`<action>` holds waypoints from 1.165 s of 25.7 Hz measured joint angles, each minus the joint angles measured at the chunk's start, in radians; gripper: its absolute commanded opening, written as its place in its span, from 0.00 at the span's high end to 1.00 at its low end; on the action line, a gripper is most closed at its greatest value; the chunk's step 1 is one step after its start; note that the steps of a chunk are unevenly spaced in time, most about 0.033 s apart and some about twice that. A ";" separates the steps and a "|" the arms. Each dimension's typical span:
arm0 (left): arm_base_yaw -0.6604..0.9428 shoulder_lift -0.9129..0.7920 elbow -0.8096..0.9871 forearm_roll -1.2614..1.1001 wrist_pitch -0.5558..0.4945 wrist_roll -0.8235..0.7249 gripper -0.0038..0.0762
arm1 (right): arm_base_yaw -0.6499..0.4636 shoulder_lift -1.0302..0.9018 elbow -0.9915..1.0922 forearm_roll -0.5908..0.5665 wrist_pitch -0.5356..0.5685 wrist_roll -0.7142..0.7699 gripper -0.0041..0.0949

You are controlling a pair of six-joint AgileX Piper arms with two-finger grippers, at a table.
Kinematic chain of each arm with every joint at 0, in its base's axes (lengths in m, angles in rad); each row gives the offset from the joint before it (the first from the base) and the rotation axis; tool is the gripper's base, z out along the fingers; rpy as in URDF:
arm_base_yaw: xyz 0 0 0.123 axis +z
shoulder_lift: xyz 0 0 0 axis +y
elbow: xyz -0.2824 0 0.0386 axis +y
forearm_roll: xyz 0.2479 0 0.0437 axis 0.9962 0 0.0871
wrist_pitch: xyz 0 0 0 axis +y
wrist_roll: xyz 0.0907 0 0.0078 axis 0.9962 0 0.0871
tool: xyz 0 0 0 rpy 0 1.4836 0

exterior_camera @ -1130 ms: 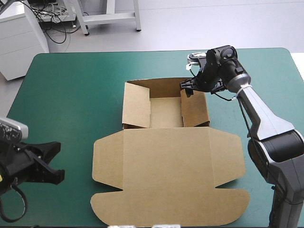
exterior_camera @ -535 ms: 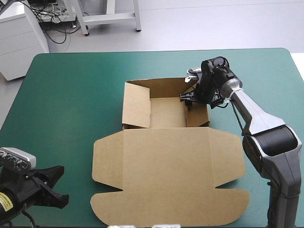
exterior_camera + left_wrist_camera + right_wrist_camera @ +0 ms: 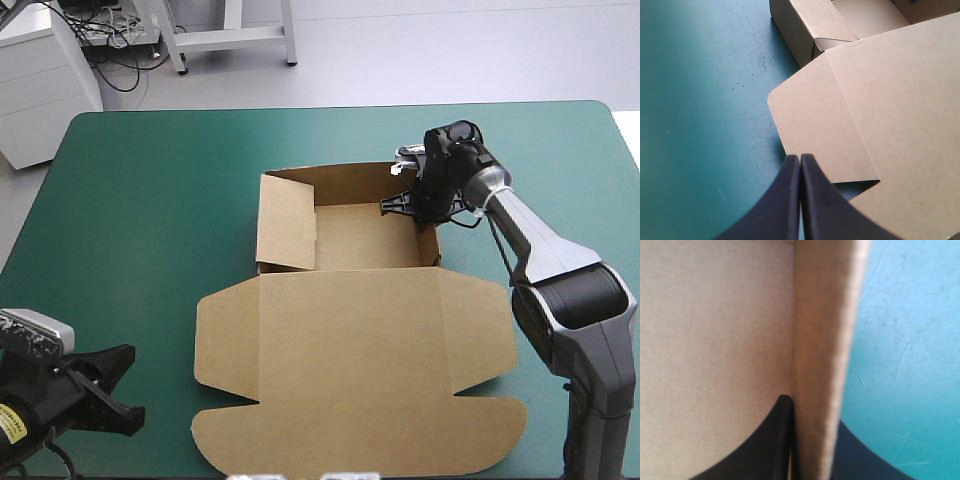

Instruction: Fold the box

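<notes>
The brown box (image 3: 350, 340) lies mid-table as an open tray with its lid spread flat toward the near edge. My right gripper (image 3: 413, 203) is at the tray's right wall (image 3: 428, 240), near the far corner. In the right wrist view that wall (image 3: 822, 315) stands between the black fingers, one inside the tray and one outside, and the right gripper (image 3: 812, 412) is shut on it. My left gripper (image 3: 115, 390) hovers well above the near left corner of the table, shut and empty. Ahead of the left gripper (image 3: 800, 159) lies the lid's left flap (image 3: 815, 125).
Teal-green cover (image 3: 150, 200) shows around the box on all sides, widest to the left and far right. The table's near edge runs just below the lid's rounded front flap (image 3: 360, 440).
The right gripper closed on the tray's right wall, and the flap that leaned into the tray now stands upright. The left arm drew back toward the near left corner.
</notes>
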 measured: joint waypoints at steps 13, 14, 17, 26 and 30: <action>0.000 0.000 0.000 -0.023 0.000 0.000 0.99 | -0.421 -0.242 -0.015 0.049 0.004 -0.245 0.98; 0.000 0.000 0.000 -0.023 0.000 0.000 0.99 | -0.462 -0.251 -0.015 0.047 0.004 -0.259 0.98; 0.000 0.000 0.000 -0.025 -0.001 0.000 0.99 | -0.609 -0.260 -0.015 0.040 0.007 -0.298 0.98; 0.000 0.000 0.000 -0.028 -0.032 -0.007 0.99 | -0.864 -0.203 -0.015 0.085 -0.005 -0.339 0.98; 0.000 0.000 0.000 -0.028 -0.043 -0.011 0.99 | -0.905 -0.149 -0.015 0.117 -0.017 -0.351 0.98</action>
